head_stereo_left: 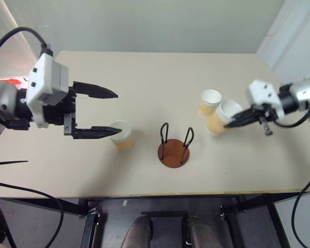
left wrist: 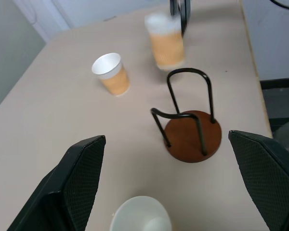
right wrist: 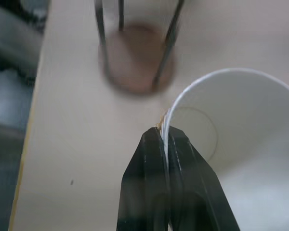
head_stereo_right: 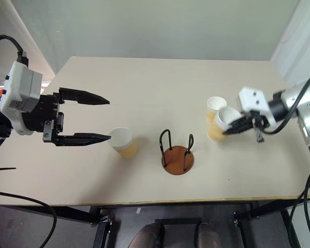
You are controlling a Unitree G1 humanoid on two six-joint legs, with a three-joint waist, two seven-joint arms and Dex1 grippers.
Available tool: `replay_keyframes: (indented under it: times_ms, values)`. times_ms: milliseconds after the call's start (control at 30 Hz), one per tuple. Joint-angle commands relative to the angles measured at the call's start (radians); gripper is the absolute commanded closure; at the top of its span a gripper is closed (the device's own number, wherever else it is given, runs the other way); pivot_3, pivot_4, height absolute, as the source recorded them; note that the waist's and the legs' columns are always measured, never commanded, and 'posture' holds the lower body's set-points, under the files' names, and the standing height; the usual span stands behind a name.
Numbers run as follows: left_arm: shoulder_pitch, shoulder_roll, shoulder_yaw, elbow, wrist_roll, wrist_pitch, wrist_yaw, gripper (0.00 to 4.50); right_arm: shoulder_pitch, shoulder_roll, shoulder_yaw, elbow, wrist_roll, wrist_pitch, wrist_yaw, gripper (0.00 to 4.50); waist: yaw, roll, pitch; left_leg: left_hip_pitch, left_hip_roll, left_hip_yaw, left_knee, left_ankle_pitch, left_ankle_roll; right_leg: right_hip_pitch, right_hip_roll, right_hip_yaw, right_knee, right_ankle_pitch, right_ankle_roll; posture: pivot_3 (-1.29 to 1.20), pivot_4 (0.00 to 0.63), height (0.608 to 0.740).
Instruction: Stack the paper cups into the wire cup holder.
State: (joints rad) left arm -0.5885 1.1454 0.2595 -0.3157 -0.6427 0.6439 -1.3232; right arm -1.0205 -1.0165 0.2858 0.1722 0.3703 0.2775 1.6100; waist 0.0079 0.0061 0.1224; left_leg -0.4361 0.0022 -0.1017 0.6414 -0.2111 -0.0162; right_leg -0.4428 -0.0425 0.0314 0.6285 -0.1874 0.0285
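Right gripper (head_stereo_left: pixel 231 124) is clamped on the rim wall of one paper cup (head_stereo_left: pixel 220 117), one finger inside, one outside; the right wrist view shows the fingers (right wrist: pixel 154 159) pinched together over the white rim. That cup looks tilted and raised off the table (head_stereo_left: pixel 144 77), at the right side. Second paper cup (head_stereo_left: pixel 210 102) stands upright just beside it, farther from the robot; can't tell whether the two touch. Wire cup holder (head_stereo_left: pixel 173 146) sits mid-table near the front edge, brown disc base with two black loops, nothing in it. Third paper cup (head_stereo_left: pixel 121 134) stands upright left of the holder, near but apart from it. Left gripper (head_stereo_left: pixel 113 112) hovers at the left side, jaws spread wide, holding nothing; its lower fingertip overlaps the third cup's rim in the head views, contact not clear.
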Motion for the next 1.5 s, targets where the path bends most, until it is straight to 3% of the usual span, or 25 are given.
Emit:
replay_keyframes:
  times_ms: [33,167,367,733,833,1100,1200,1367,1500]
  values:
    - [0.001,0.016,0.019,-0.006,-0.002,-0.025,0.009,0.0,-0.141,0.026,0.008,-0.046,0.148,0.004,0.004,4.48,-0.004,0.0,0.0,0.0,0.0,0.0,-0.002,0.0,0.0,-0.001,0.0,0.0,0.0,0.0,-0.001,0.0,0.15,0.74]
    - [-0.001,0.016,0.005,-0.004,0.002,-0.036,0.014,0.0,-0.226,0.086,0.12,-0.061,0.205,-0.035,0.004,4.48,-0.007,-0.001,0.0,0.001,0.002,-0.001,-0.004,0.0,-0.001,-0.002,0.001,-0.002,0.001,-0.004,-0.006,0.0,0.15,0.74]
    - [0.028,0.021,0.021,-0.037,-0.005,-0.026,0.034,0.0,-0.176,0.115,0.274,-0.085,0.136,-0.139,0.004,4.48,-0.002,-0.001,0.0,0.0,0.003,-0.001,-0.004,0.0,-0.001,-0.002,0.001,-0.003,0.004,-0.005,-0.008,0.0,0.15,0.74]
    - [0.069,0.041,0.042,-0.075,-0.03,-0.01,0.062,0.0,-0.157,0.167,0.294,-0.03,0.04,-0.233,0.004,4.48,-0.006,-0.001,0.0,0.002,0.003,-0.001,-0.002,0.0,-0.002,-0.005,0.0,-0.003,0.014,-0.007,-0.013,0.0,0.15,0.74]
    - [0.071,0.045,0.04,-0.076,-0.032,-0.012,0.066,0.0,-0.159,0.171,0.296,-0.034,0.036,-0.231,0.004,3.86,-0.006,-0.001,0.0,0.002,0.004,-0.001,-0.002,0.001,-0.004,-0.005,0.0,-0.003,0.016,-0.007,-0.014,0.0,0.15,0.74]
    - [0.023,0.027,-0.033,-0.019,0.061,-0.041,0.158,0.0,-0.176,0.192,0.232,-0.036,0.034,-0.204,0.004,1.13,-0.007,-0.001,0.0,0.002,0.004,-0.001,-0.003,0.001,-0.005,-0.006,0.0,-0.003,0.016,-0.007,-0.015,0.0,0.15,0.74]
    - [-0.047,-0.017,-0.092,0.022,0.117,-0.055,0.223,0.0,-0.24,0.273,0.171,0.147,-0.046,-0.21,-0.083,0.1,-0.007,-0.001,-0.001,0.002,0.004,-0.001,-0.002,0.002,-0.006,-0.006,0.0,-0.003,0.016,-0.006,-0.015,0.0,0.15,0.74]
    - [-0.136,-0.109,-0.196,0.078,0.214,-0.081,0.313,0.0,-0.363,0.369,0.164,0.639,-0.286,-0.366,-0.313,0.1,-0.001,-0.001,0.0,0.001,0.004,-0.003,-0.003,0.005,-0.007,-0.008,0.0,-0.003,0.016,-0.003,-0.021,0.0,0.15,0.74]
    - [-0.196,-0.18,-0.237,0.106,0.253,-0.049,0.369,0.0,-0.407,0.394,0.178,0.891,-0.425,-0.469,-0.389,0.1,0.011,-0.002,0.0,0.0,0.004,-0.005,-0.003,0.005,-0.008,-0.008,-0.001,-0.004,0.016,-0.002,-0.022,0.0,0.15,0.74]
